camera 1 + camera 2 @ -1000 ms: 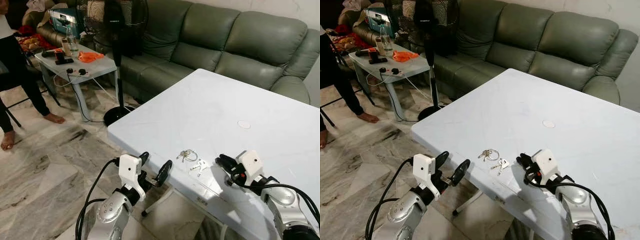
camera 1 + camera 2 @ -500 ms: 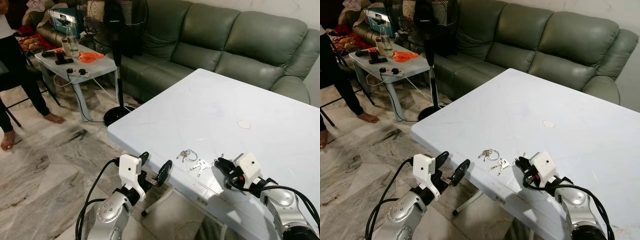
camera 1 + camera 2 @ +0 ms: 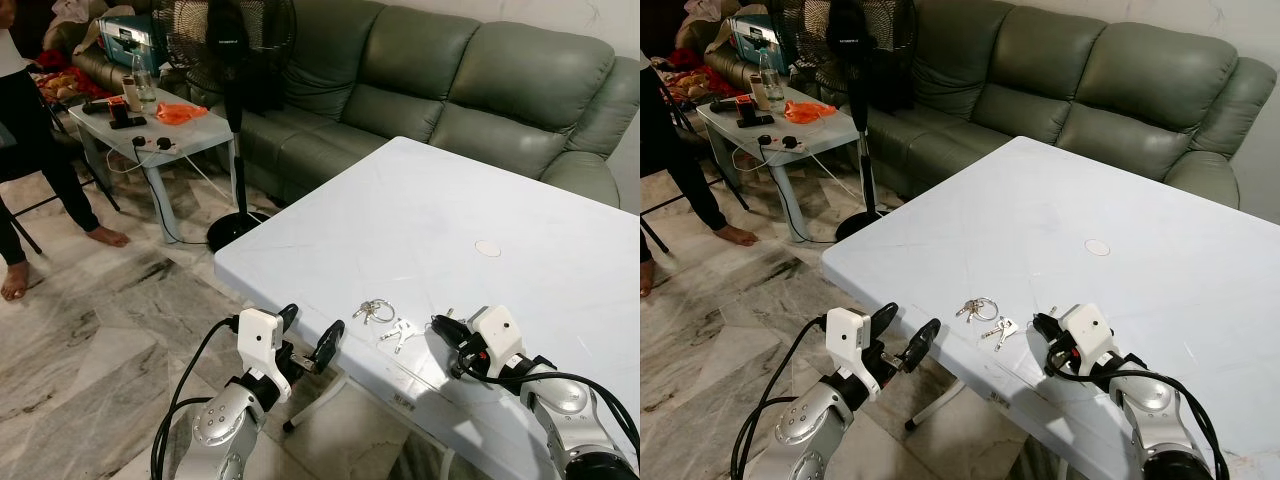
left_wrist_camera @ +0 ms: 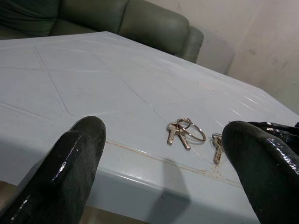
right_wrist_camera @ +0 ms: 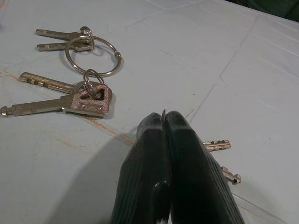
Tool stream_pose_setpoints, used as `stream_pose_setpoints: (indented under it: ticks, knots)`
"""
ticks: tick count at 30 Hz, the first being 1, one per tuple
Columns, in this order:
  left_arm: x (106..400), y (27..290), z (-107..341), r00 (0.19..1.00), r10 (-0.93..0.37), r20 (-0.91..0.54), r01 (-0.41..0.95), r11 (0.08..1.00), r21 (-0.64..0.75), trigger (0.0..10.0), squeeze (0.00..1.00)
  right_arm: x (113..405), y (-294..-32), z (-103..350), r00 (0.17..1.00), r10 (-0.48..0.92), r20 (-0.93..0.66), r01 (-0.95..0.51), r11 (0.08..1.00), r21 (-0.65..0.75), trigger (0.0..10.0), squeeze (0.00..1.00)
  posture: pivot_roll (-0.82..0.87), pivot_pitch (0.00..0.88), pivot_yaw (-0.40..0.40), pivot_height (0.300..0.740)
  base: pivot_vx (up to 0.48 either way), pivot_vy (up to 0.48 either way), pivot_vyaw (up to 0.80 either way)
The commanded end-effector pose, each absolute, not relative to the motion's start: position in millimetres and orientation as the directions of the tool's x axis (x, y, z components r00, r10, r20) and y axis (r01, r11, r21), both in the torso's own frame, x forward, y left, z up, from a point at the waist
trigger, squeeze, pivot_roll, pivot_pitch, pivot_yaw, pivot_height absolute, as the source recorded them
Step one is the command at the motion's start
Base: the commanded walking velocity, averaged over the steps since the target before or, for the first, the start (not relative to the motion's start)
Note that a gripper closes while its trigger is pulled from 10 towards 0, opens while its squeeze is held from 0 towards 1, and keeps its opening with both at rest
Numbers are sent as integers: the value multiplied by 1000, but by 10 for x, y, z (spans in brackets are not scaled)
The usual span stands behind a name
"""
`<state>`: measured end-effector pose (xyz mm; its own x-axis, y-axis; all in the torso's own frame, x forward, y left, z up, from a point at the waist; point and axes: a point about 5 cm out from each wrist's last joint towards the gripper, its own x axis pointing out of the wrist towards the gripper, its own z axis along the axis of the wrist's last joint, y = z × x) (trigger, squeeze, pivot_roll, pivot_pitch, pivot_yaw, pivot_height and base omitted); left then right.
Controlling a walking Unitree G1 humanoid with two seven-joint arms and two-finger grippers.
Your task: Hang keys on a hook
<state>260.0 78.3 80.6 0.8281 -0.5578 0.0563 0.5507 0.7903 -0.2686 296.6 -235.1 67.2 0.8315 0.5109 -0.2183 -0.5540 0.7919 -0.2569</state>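
Right gripper (image 5: 164,122) first: its two black fingers are pressed flat together over the pale blue-white plastic table (image 3: 450,210), and a thin sliver of metal ring pokes up from the seam between the tips, so they are pinching a small key set (image 5: 219,158) whose silver blades stick out beside and behind the fingers on the tabletop. Just ahead of those tips lie two more bunches, apart from the fingers: a pair of silver keys on a small ring (image 5: 70,98), and beyond it a large round steel key ring (image 5: 91,56) with two keys fanned out from it; the small ring sits just at the big ring's rim. From the head cameras, that gripper, with its white wrist block, rests on the table near the front edge, the loose keys just to its left. Over to the left gripper (image 3: 305,338): fingers spread wide, nothing between them, hovering off the table's front edge at about tabletop height, the big ring of keys (image 4: 186,131) seen through the gap. Further out on the table, a small round white disc (image 3: 488,247). Beyond the table stands a dark green leather sofa (image 3: 470,80), a black pedestal fan (image 3: 235,60), a low side table (image 3: 150,135) with clutter, and a person's bare feet (image 3: 60,260) on the marble floor (image 3: 90,340).
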Motion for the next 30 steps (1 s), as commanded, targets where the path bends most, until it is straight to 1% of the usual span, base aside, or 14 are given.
stream_pose_setpoints:
  ticks: [1,3,9,11,13,16,20,21,22,23,24,25,26,30]
  knots:
    - [2601,717,868,826,-557,82,555,782,-284,10000,0,2982,-2408,723,841,501,-203,-540,798,-268,0,0,-2,24,-71,740,0,0,0]
    - [2598,716,867,826,-557,81,555,782,-284,10000,0,2983,-2408,728,846,498,-190,-533,806,-257,0,0,-1,25,-73,740,0,0,0]
    - [2618,727,871,834,-546,83,545,788,-286,10000,0,3072,-2389,877,896,442,-34,-442,884,-154,0,0,2,22,-76,740,0,0,0]
    - [2656,741,885,846,-526,85,527,802,-281,10000,0,3149,-2305,1054,912,384,142,-387,922,-8,0,0,2,22,-76,740,0,0,0]
    - [2670,755,886,851,-518,86,520,807,-279,10000,0,3164,-2275,1076,918,364,156,-368,930,2,0,0,4,14,-77,740,0,0,0]
    - [2755,838,910,875,-476,89,482,839,-254,10000,0,3196,-2152,1180,919,310,244,-332,941,57,0,0,2,10,-76,740,0,0,0]
    - [2826,914,918,899,-432,78,437,867,-240,10000,0,3202,-2098,1212,920,281,272,-313,947,79,0,0,3,3,-75,740,0,0,0]
    - [2857,949,930,907,-414,82,421,876,-234,10000,0,3198,-2078,1222,924,264,276,-297,951,85,1804,0,4,0,-75,740,0,0,0]
    - [2911,1012,950,921,-380,83,388,891,-237,10000,0,3190,-2052,1242,927,236,291,-275,956,100,4157,0,4,0,-75,740,0,0,0]
    - [2959,1074,972,934,-348,87,358,904,-234,10000,0,3179,-2028,1260,931,206,303,-249,962,113,4314,0,3,0,-74,740,0,0,0]
    - [3012,1148,998,947,-307,91,320,921,-224,10000,0,3163,-2000,1281,934,168,316,-220,966,134,5490,0,3,0,-74,740,0,0,0]
    - [3012,1148,998,947,-307,91,320,921,-224,10000,0,3163,-2000,1281,934,168,316,-220,966,134,5490,0,3,0,-74,740,0,0,0]
    - [3042,1182,1015,953,-290,94,303,927,-220,10000,0,3152,-2003,1293,940,124,318,-176,974,140,10000,0,1,0,-74,740,0,0,0]
    - [3106,1282,1097,963,-241,117,261,942,-210,10000,0,3085,-2002,1288,950,-2,312,-50,986,157,10000,0,-6,0,-70,740,0,0,0]
